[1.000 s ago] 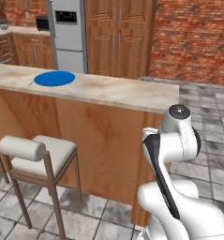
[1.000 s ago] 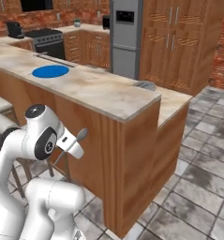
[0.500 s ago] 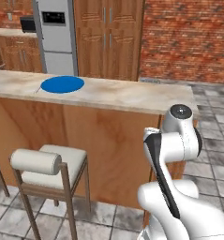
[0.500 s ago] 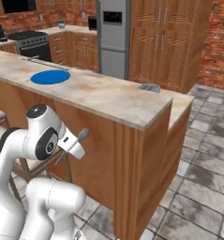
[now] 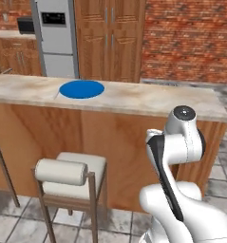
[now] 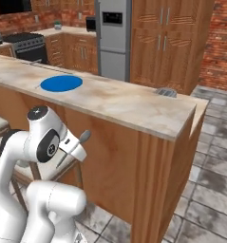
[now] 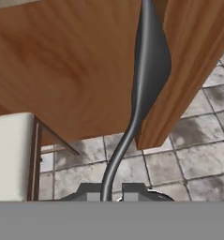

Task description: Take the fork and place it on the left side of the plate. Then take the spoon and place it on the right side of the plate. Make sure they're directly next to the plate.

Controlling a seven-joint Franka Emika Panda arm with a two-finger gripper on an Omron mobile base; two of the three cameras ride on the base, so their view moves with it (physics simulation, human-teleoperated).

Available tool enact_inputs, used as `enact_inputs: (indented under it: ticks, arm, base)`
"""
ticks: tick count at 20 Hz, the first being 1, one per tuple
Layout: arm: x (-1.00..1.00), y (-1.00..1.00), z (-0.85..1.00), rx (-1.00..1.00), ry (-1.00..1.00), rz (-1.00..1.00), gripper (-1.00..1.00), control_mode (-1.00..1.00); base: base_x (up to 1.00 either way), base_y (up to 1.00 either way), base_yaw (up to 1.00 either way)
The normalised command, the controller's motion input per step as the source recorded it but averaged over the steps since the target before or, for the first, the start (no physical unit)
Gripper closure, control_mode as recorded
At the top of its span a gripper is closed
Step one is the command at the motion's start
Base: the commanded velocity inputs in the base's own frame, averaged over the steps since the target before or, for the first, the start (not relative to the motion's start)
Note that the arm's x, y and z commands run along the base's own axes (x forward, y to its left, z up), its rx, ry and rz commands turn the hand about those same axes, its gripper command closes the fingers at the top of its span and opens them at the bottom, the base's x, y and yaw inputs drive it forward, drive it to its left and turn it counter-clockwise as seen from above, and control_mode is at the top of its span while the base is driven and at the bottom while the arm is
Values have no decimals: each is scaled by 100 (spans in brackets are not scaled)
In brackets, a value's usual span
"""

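Observation:
The blue plate [image 5: 81,89] [image 6: 61,83] lies flat on the marble counter [image 5: 148,99], well ahead of the arm. A thin grey sliver, which looks like the fork [image 5: 56,95], lies against the plate's left edge. My gripper [image 7: 106,192] [image 6: 75,149] is shut on the handle of the spoon [image 7: 148,61], held low in front of the counter's wooden face, below the countertop. The spoon's oval bowl [image 6: 85,136] sticks out past the fingers.
A cushioned bar stool [image 5: 70,171] stands against the counter in front of the arm's left side. A small grey object [image 6: 165,92] sits on the counter's far right end. Fridge [image 5: 55,38] and wooden cabinets stand behind. The counter's right end [image 6: 191,137] borders tiled floor.
The whole picture has shifted as the base drove along the counter; the plate now sits further right in both base views. The arm's pose and its grip on the spoon are unchanged.

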Motion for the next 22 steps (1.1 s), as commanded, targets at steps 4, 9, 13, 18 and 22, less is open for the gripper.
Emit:
enact_inputs:
  ticks: [4, 9, 13, 18, 22]
  arm:
    - [0, 0, 0, 0, 0, 0, 100, 100]
    - [0, 0, 0, 0, 0, 0, 100, 100]
    - [0, 0, 0, 0, 0, 0, 100, 100]
    - [0, 0, 0, 0, 0, 0, 100, 100]
    - [0, 0, 0, 0, 0, 0, 100, 100]
  base:
    - [49, 52, -11]
    - [44, 20, -13]
    - [33, 0, -23]
    - [31, 0, -29]
    - [43, 0, -27]
